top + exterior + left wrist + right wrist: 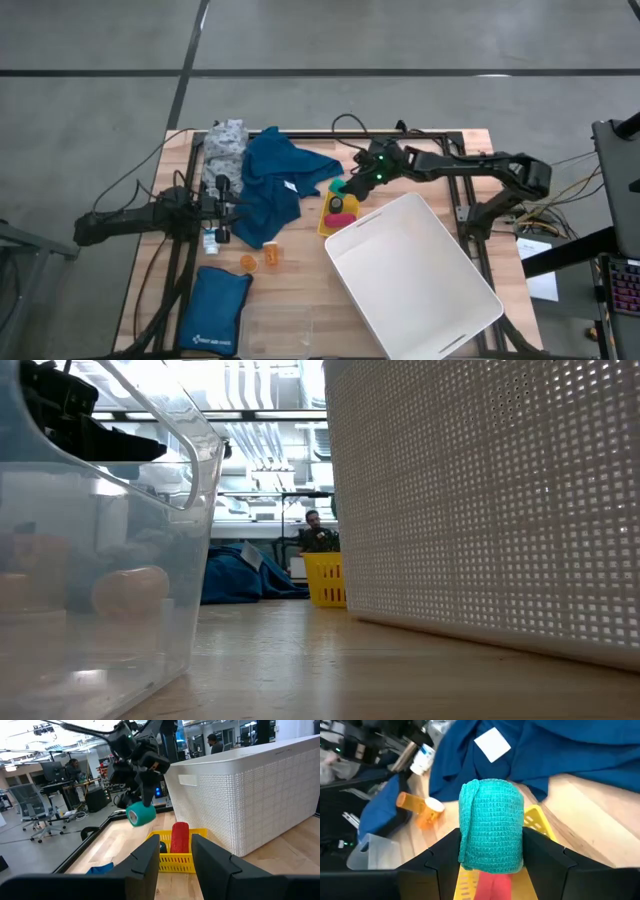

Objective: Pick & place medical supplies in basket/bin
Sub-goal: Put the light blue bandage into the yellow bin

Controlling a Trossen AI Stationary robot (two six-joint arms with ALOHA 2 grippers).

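Where clamped, teal roll (491, 825) on its side.

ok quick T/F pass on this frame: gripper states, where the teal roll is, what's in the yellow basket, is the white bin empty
1. The right gripper holds the teal bandage roll. True.
2. The teal roll already lies in the yellow basket. False: it is held above the basket.
3. A pink roll lies in the yellow basket. True.
4. The white bin holds the orange pill bottles. False: they lie on the table; the bin looks empty.
5. The left gripper grips the blue garment. False: it is open, holding nothing.
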